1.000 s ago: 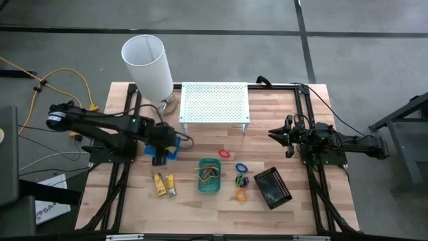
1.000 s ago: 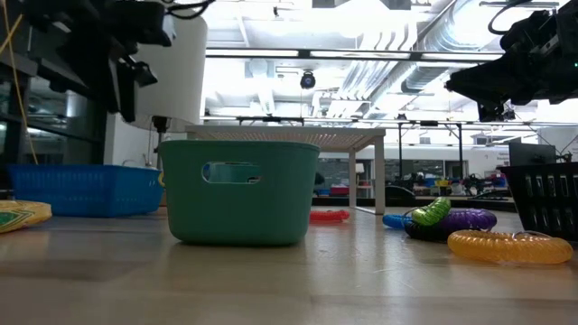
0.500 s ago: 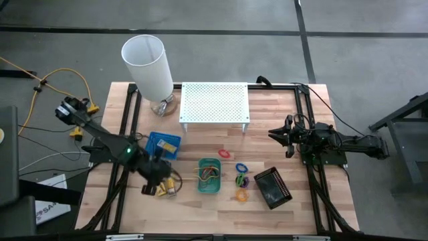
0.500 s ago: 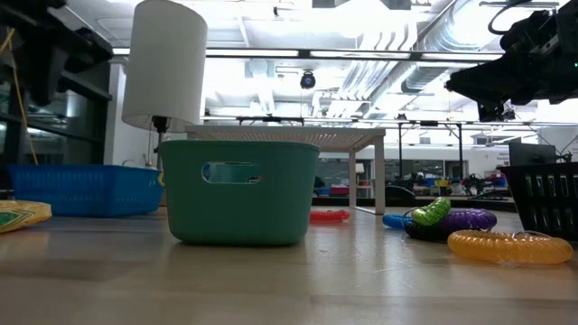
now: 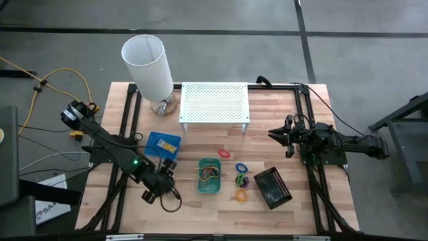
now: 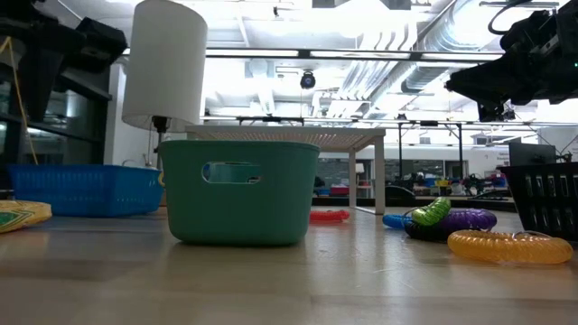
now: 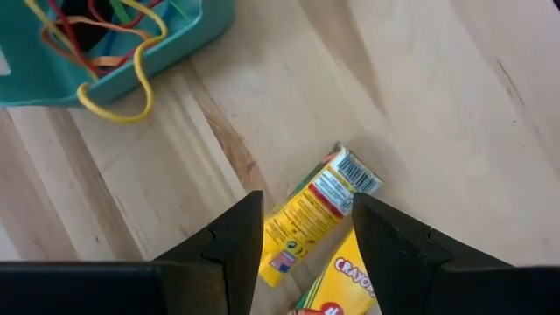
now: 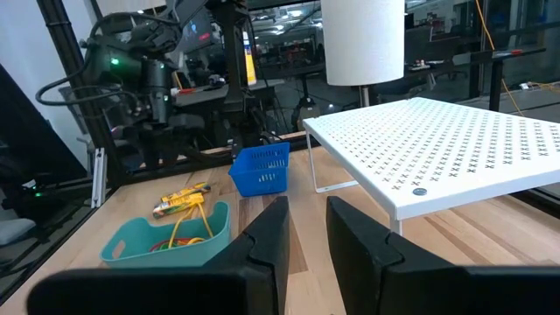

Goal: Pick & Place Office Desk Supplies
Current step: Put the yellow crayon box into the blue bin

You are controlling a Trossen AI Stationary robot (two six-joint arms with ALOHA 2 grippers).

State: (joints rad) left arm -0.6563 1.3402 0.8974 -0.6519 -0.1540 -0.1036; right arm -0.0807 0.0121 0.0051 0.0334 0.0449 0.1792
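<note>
Crayon boxes point(image 7: 325, 229) are sitting under my left gripper point(image 7: 308, 229), its fingers spread and grasping nothing, beside the green tray point(image 5: 209, 175). My right gripper point(image 5: 279, 134) is waiting, fingers narrowly parted, empty.

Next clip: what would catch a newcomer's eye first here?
Probably the tall white lamp at the table's far left corner, beside the white perforated shelf. Then the left end effector, open and poised right over the yellow crayon boxes at the near left, next to the green tray of rubber bands. The right end effector waits over the table's right side.
</note>
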